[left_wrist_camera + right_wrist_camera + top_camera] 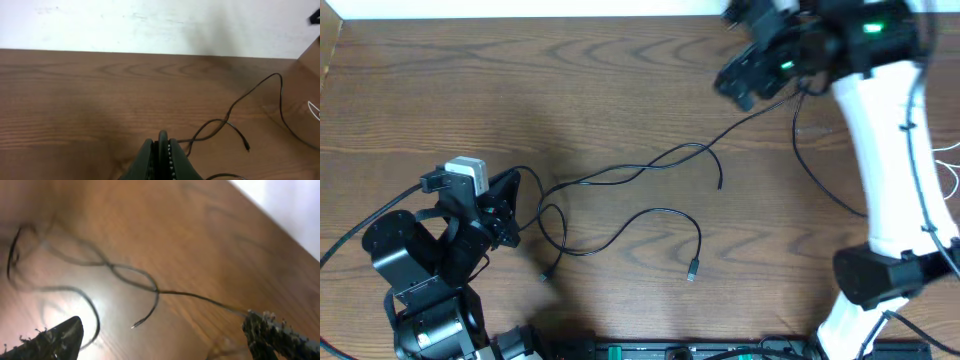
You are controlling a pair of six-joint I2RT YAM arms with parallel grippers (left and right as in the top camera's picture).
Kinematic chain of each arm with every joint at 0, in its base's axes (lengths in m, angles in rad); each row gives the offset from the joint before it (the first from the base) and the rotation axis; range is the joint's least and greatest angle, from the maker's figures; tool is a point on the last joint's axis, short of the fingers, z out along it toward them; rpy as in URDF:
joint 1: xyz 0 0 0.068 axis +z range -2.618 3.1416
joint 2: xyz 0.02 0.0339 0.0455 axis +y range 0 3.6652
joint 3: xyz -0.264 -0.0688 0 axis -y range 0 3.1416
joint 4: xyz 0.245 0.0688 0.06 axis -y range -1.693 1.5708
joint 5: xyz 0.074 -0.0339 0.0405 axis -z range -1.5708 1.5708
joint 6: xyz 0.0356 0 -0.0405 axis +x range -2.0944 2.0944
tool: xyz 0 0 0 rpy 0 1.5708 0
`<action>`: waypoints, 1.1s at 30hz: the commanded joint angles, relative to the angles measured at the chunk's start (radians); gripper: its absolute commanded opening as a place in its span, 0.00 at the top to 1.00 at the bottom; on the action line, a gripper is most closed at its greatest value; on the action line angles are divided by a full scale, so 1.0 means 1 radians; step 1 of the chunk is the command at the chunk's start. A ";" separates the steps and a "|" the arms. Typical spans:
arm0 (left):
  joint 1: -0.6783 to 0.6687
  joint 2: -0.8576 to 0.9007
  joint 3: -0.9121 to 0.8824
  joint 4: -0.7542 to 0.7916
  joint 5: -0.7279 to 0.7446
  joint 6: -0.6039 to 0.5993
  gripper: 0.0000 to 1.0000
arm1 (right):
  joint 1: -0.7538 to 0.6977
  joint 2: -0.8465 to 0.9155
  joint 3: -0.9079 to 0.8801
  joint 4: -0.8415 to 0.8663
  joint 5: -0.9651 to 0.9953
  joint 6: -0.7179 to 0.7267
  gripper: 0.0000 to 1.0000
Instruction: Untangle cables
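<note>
Two thin black cables lie crossed on the wooden table. The long one runs from the left gripper toward the upper right, with a free end. The other loops below it and ends in a small plug. My left gripper is shut on a black cable at the tangle's left side; in the left wrist view the cord is pinched between the jaws. My right gripper is raised at the far right and open, with the long cable below it. A white cable shows at the right edge.
The right arm's white link stands along the right side. A black strand curves beside it. The left arm's base fills the lower left. A white wall borders the table's far edge.
</note>
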 commanded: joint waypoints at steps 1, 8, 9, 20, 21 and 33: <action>0.004 -0.001 0.006 0.005 -0.011 0.029 0.93 | 0.062 0.071 -0.004 -0.043 -0.007 -0.165 0.01; 0.004 0.002 0.006 0.005 -0.014 0.028 0.83 | 0.184 0.246 -0.005 -0.114 -0.051 -0.264 0.05; 0.004 0.004 0.006 0.005 -0.014 0.028 0.83 | 0.205 0.271 -0.005 -0.117 -0.052 -0.263 0.07; 0.004 0.085 0.006 0.005 -0.013 0.029 0.89 | 0.420 0.353 -0.005 -0.062 0.044 -0.272 0.10; 0.004 0.092 0.006 0.005 -0.013 0.029 0.89 | 0.431 0.354 -0.005 -0.052 0.049 -0.271 0.09; 0.004 0.103 0.006 0.005 -0.013 0.028 0.79 | 0.472 0.433 -0.005 0.038 0.042 -0.233 0.12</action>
